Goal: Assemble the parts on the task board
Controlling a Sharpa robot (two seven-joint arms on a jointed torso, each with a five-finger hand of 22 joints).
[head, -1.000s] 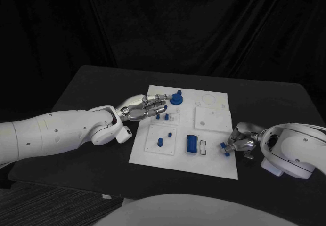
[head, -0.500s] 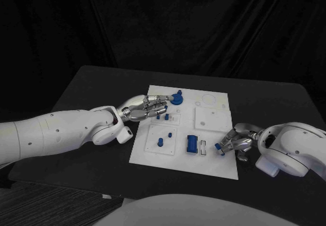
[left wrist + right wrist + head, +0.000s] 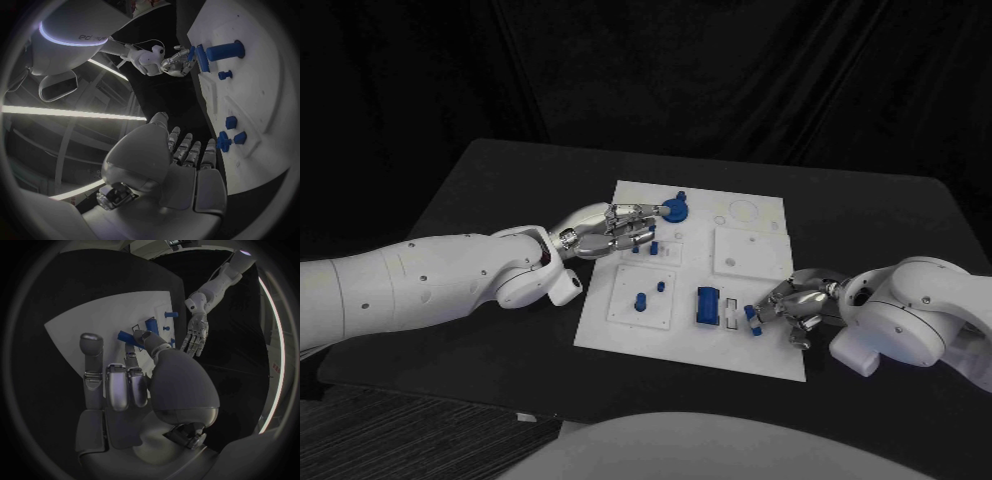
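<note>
The white task board (image 3: pixel 750 350) lies mid-table. My right hand (image 3: pixel 795 303) is over its near right corner and pinches a small blue part (image 3: pixel 754 320) just right of the blue block (image 3: pixel 708 306) standing in the board. My left hand (image 3: pixel 607 231) lies with its fingers spread over the board's far left edge, holding nothing. Its fingertips are next to the round blue knob (image 3: pixel 675 209) and above two small blue pegs (image 3: pixel 646 246). The left wrist view shows the board (image 3: pixel 262 100), a large blue peg (image 3: pixel 225 51) and my right hand (image 3: pixel 169 62) at the block.
Two more blue pieces (image 3: pixel 642 299) sit in the near left plate of the board. A raised white square plate (image 3: pixel 744 250) and a ring outline (image 3: pixel 741 211) take up the board's far right. Black table (image 3: pixel 488 200) surrounds the board.
My right hand has carried the small blue part to the left across the board's near right corner, closer to the blue block. My left hand has stayed put.
</note>
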